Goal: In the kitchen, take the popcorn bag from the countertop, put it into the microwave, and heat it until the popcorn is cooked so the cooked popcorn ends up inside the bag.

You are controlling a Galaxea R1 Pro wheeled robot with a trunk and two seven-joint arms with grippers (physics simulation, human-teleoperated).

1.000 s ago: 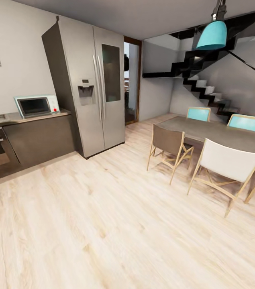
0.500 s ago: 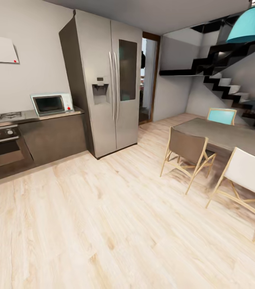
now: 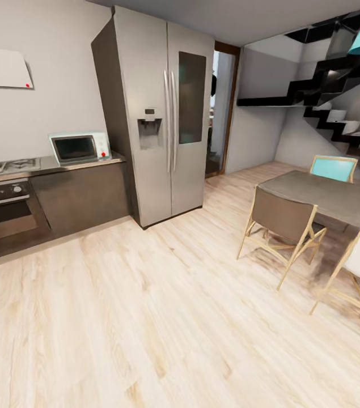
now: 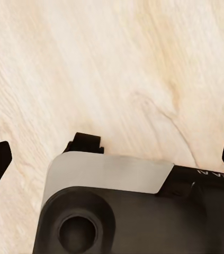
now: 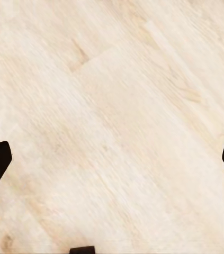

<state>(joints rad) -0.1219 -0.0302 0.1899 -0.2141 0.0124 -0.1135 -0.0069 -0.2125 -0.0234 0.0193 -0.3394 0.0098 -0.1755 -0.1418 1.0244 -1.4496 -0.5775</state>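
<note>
Presently we log microwave (image 3: pixel 79 148) on bench (image 3: pixel 83 164) beside fridge (image 3: pixel 157 113); left hand (image 4: pixel 112 159) and right hand (image 5: pixel 112 159) spread wide over wood floor (image 3: pixel 162 317).

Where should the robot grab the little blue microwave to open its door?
Probably at the door's edge nearest the white control panel, coming straight from the front. The microwave sits on the countertop beside the fridge, its dark glass door facing the room. No handle can be made out from this far, so which way the door swings is a guess.
</note>
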